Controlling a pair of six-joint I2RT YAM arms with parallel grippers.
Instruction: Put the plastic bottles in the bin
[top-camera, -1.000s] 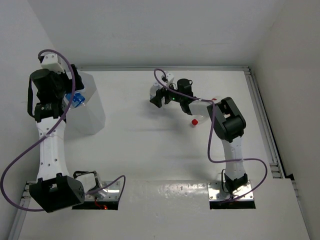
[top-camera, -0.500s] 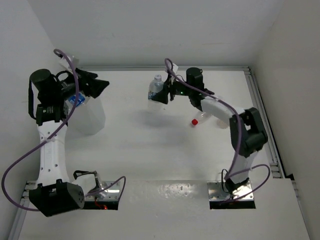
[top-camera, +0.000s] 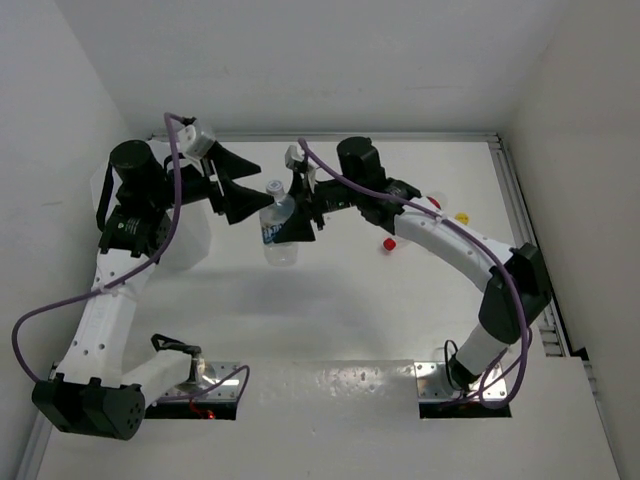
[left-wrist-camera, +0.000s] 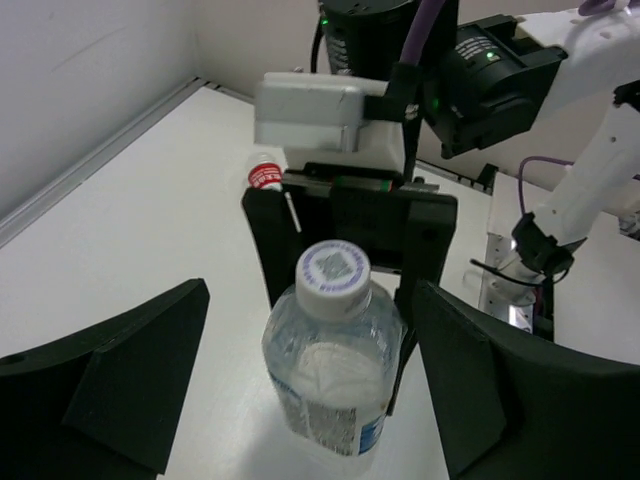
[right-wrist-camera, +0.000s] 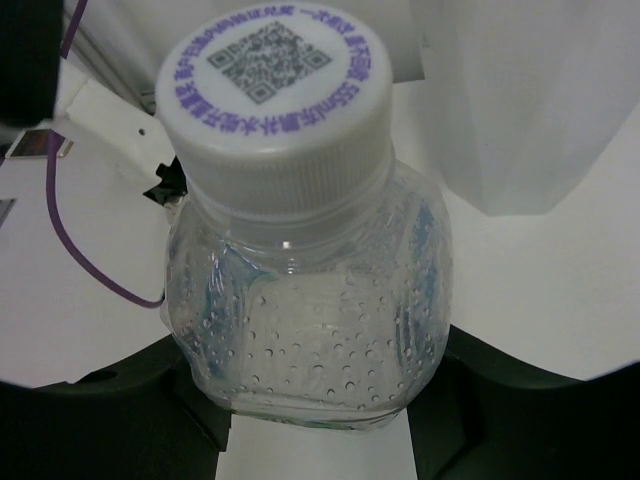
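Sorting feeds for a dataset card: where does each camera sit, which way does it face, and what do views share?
Top external: above and behind the bases, looking down at the table; both arms whole, left gripper open toward the bottle the right gripper holds, bin at left.
Left wrist: on the left arm, facing the bottle and right gripper between its own fingers.
Right wrist: on the right arm, facing the bottle's cap; its fingers below, bin behind.
Shared: the bottle in all three.

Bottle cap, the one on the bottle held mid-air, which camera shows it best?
Right wrist view: the cap fills the top, its QR code and purple print sharp. Left wrist shows it smaller, print blurred. Top external shows only a tiny white dot on the bottle.
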